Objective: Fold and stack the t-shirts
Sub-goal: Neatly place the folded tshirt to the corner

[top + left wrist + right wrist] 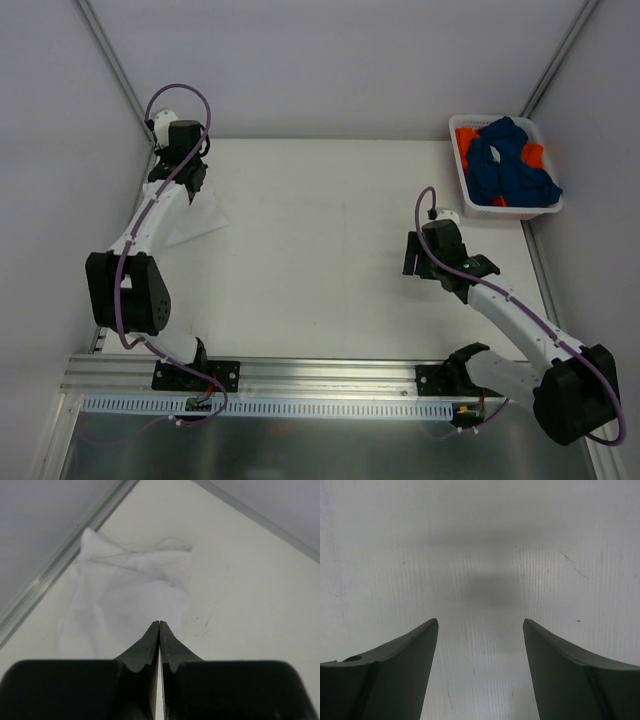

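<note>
White t-shirt point(130, 585): crumpled on the table point(245, 585), lying ahead of the left gripper's tips
Left gripper point(159, 626): fingers pressed together well above the shirt, with no cloth caught between them
Right gripper point(480, 630): fingers spread wide, with bare table beneath them
Dark blue t-shirt point(505, 165): heaped in the basket point(500, 213), well apart from the right gripper, beyond it and to its right
Orange t-shirt point(464, 140): in the same basket, I see it showing around the blue one

A white table point(320, 250) is sitting under soft, even light. Pale grey wall panels point(330, 60) are enclosing it on three sides, meeting at metal posts point(110, 60). An aluminium rail point(330, 375), possibly slotted, is running along its near edge.
</note>
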Controlling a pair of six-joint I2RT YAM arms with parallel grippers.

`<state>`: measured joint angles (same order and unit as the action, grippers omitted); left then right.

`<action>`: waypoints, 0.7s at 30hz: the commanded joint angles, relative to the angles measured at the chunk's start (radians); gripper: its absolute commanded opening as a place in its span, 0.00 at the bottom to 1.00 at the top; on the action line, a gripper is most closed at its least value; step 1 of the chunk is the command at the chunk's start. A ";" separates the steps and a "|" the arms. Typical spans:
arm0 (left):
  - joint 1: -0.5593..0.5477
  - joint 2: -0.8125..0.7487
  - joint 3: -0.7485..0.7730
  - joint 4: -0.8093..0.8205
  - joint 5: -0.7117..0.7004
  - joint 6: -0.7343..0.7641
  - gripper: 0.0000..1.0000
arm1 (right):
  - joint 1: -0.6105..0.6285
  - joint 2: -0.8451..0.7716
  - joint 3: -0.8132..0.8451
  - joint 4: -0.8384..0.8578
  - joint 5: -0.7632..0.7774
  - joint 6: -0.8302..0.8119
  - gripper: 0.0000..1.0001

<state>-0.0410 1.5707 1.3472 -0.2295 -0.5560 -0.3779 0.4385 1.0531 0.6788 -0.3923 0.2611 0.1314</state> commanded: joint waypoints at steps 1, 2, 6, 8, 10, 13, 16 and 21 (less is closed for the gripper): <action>-0.007 0.104 -0.008 -0.013 0.106 -0.009 0.00 | 0.022 -0.042 0.018 -0.029 0.036 0.027 0.73; -0.007 0.141 -0.011 -0.014 0.123 -0.021 0.00 | 0.023 -0.062 0.016 -0.040 0.040 0.028 0.73; -0.007 0.215 -0.028 -0.014 0.203 -0.036 0.00 | 0.025 -0.099 0.001 -0.068 0.069 0.030 0.73; -0.005 0.250 -0.028 -0.014 0.249 -0.039 0.00 | 0.025 -0.110 -0.002 -0.077 0.073 0.031 0.73; -0.005 0.271 -0.023 -0.014 0.292 -0.041 0.00 | 0.025 -0.122 -0.005 -0.082 0.073 0.034 0.73; -0.005 0.302 -0.028 -0.014 0.324 -0.041 0.00 | 0.025 -0.133 -0.007 -0.088 0.075 0.039 0.73; -0.005 0.305 -0.036 -0.024 0.340 -0.033 0.00 | 0.025 -0.137 -0.008 -0.091 0.079 0.043 0.73; -0.003 0.328 -0.014 -0.103 0.337 -0.033 0.00 | 0.026 -0.145 -0.004 -0.089 0.067 0.056 0.73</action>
<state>-0.0505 1.8843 1.3121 -0.2657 -0.2420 -0.4049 0.4587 0.9356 0.6727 -0.4694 0.3164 0.1661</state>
